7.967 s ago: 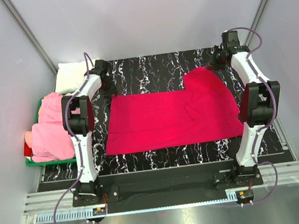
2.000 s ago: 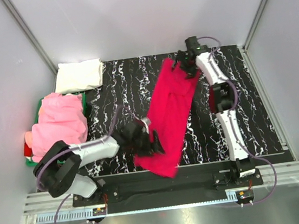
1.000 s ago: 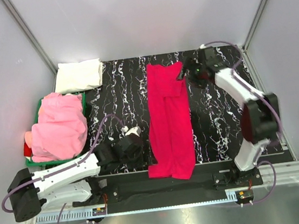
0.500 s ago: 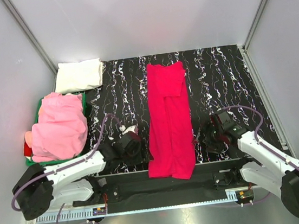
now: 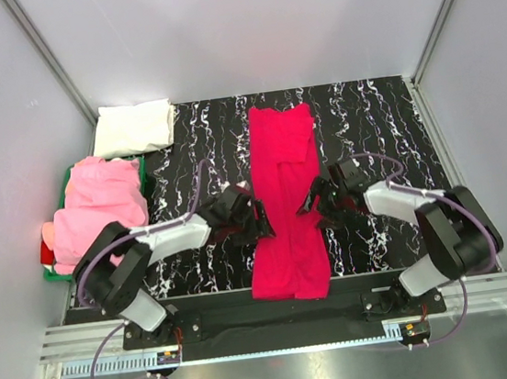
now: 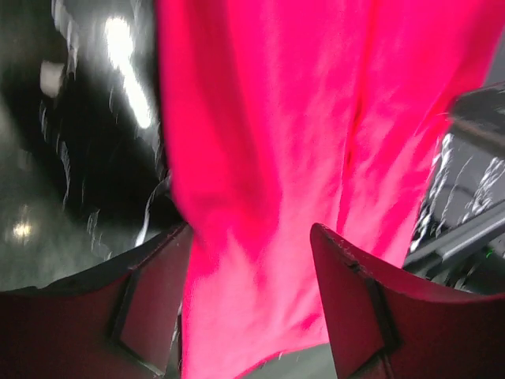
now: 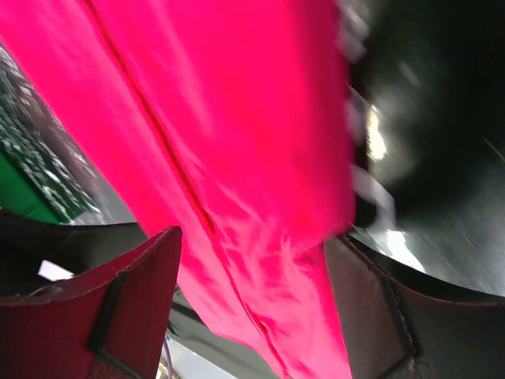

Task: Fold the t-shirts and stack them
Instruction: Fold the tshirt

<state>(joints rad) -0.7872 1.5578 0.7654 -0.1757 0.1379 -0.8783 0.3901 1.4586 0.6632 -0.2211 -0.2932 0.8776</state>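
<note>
A crimson-red t-shirt (image 5: 284,195) lies folded into a long narrow strip down the middle of the black marbled table (image 5: 374,119). Its near end hangs over the front edge. My left gripper (image 5: 261,223) is at the strip's left edge, about halfway along. In the left wrist view its jaws (image 6: 251,237) stand open, with red cloth (image 6: 316,118) filling the gap beyond them. My right gripper (image 5: 310,203) faces it at the strip's right edge. It is open too (image 7: 252,237), astride the cloth's border (image 7: 237,142). Neither gripper pinches the cloth.
A light pink t-shirt (image 5: 99,213) is heaped on a green tray (image 5: 143,171) at the left edge. A folded white t-shirt (image 5: 135,127) lies at the back left corner. Grey walls close in the back and both sides.
The right arm swung in from the front right to the shirt's right edge. The left gripper moved up and right to the left edge. Both sets of jaws have opened wider.
</note>
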